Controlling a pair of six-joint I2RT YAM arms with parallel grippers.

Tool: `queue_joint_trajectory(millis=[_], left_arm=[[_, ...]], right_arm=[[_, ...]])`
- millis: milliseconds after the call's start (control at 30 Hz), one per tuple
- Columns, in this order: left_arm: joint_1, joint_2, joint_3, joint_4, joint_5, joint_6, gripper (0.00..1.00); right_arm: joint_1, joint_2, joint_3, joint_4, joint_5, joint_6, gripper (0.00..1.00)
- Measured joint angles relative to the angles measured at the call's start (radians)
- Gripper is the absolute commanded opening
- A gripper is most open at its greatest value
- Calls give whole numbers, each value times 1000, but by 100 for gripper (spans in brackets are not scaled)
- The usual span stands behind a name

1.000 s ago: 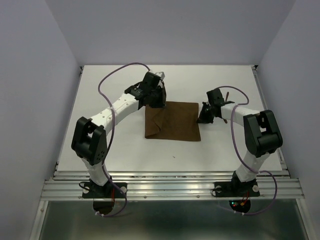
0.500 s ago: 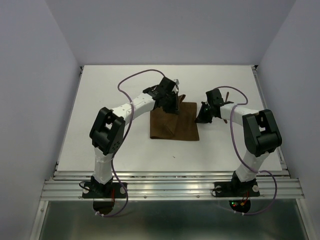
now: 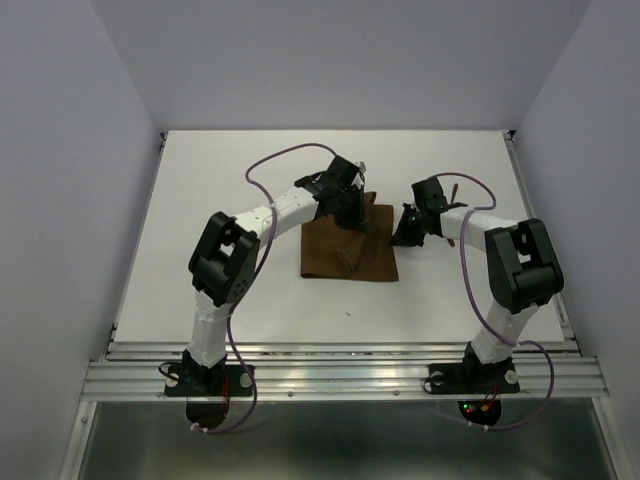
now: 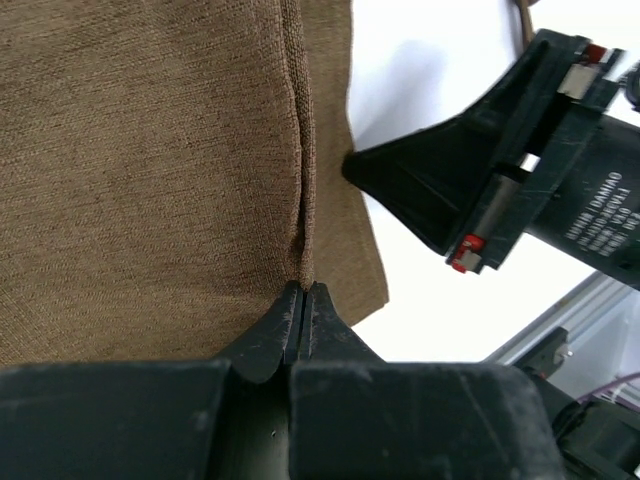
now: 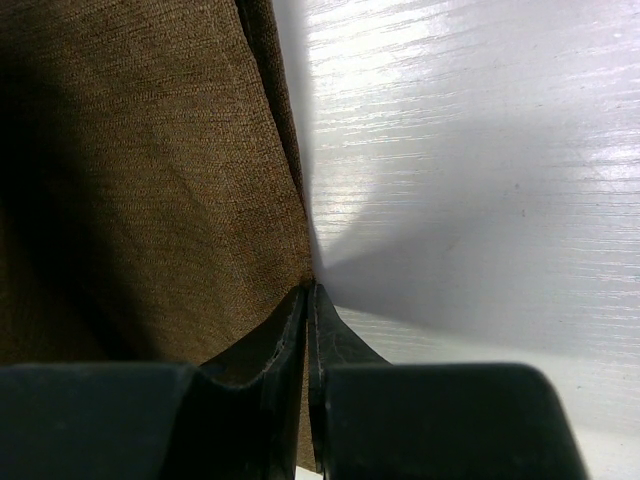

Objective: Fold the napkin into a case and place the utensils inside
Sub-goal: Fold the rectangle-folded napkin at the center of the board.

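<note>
So the dark brown plain cloth napkin [image 3: 372, 256] is lying roughly dead centre on the white table [image 3: 200, 250], in the middle of the overhead view. It's not flat: part of it is doubled over, with a slanted crease running down toward its lower edge, and the upper edge is bunched up.

The left gripper [image 3: 356, 220] reaches across to the napkin's upper edge, just right of centre frame. In its own wrist view the jaws are pressed tight together and a fold of the cloth runs straight down into them, so it's pinching the napkin.

The right gripper [image 3: 405, 238] sits right at the napkin's right-hand edge. Its wrist view has the cloth filling the left half of the frame and bare glossy table on the right. The jaws there are squeezed together too, and the cloth's edge leads right into the tips, so it looks like a pinch on that edge.

One slim dark brown utensil [image 3: 455, 188] pokes out by the right arm, right of centre, well apart from the cloth. I can't tell if it's the fork or the spoon.
</note>
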Motion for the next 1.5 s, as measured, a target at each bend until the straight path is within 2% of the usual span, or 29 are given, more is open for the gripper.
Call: queue_joint_trajectory(millis=[467,1500], left_arm=[[-13,35,40,19,69,-43,0],[-45,142,138,23,107,-107,0]], right_arm=[[0,0,-7,15,-5,13,9],[0,0,-9,20,-16,21,9]])
